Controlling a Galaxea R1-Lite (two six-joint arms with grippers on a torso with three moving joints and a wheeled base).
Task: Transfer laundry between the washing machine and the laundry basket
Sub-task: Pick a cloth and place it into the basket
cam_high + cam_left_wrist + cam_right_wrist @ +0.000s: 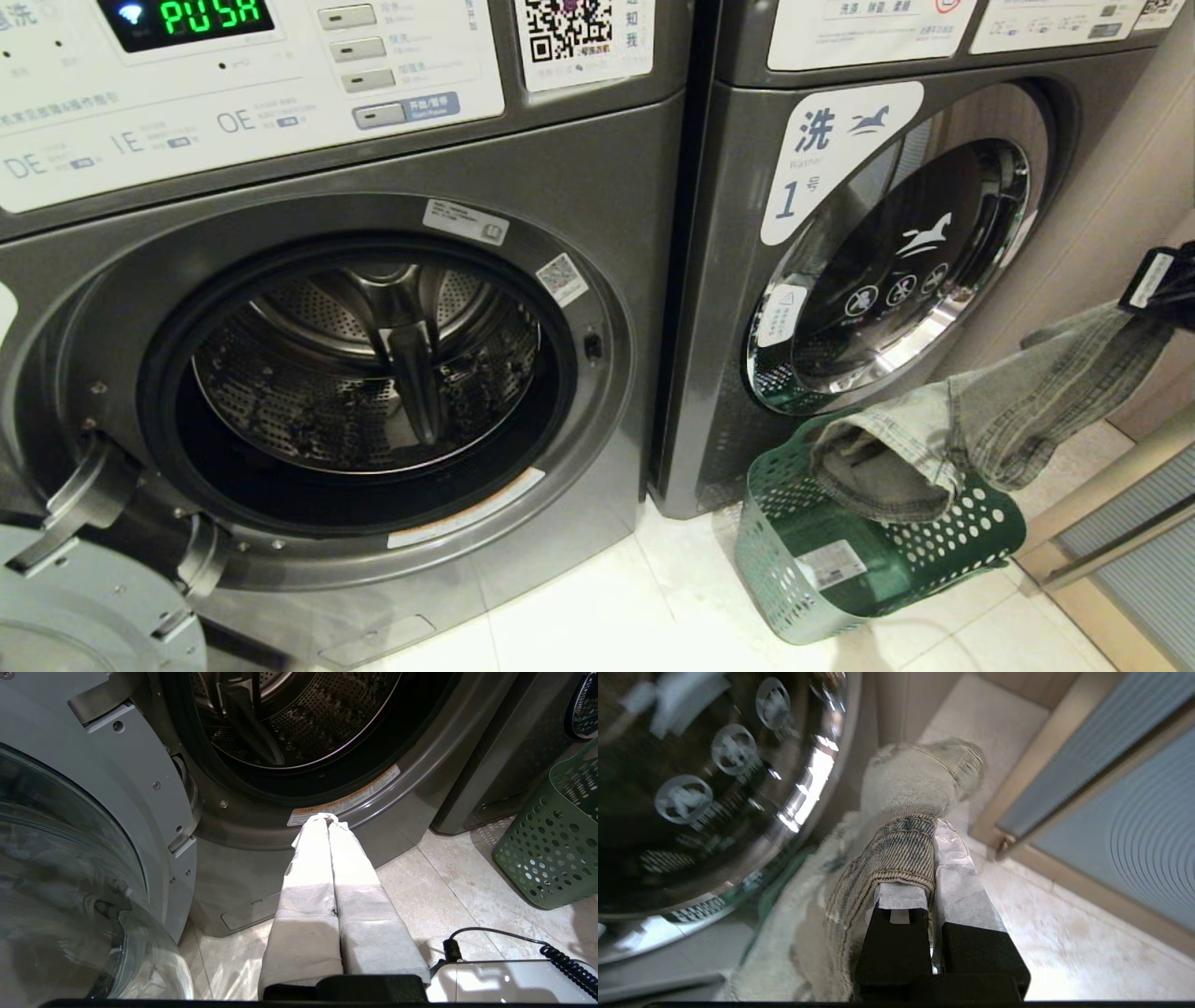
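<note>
Soft woven laundry (990, 420) — perforated green plastic laundry basket (934, 560) — glossy chrome door rim (971, 289)

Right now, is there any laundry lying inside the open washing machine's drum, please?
No, the washing machine drum shows only bare perforated metal; the laundry hangs from the right gripper over the laundry basket.

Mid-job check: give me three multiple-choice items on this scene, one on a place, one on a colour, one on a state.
1. Where is the greyish plaid cloth?
A. in the drum
B. stretched from the right gripper down into the perforated plastic basket
C. on the floor

2. The basket's colour?
A. green
B. grey
C. white

3. The door of the dark grey front-loader on the left?
A. shut
B. open
C. removed

B: the cloth spans gripper to basket. A: green walls. B: the drum is exposed and the door hangs on its hinge.
</note>
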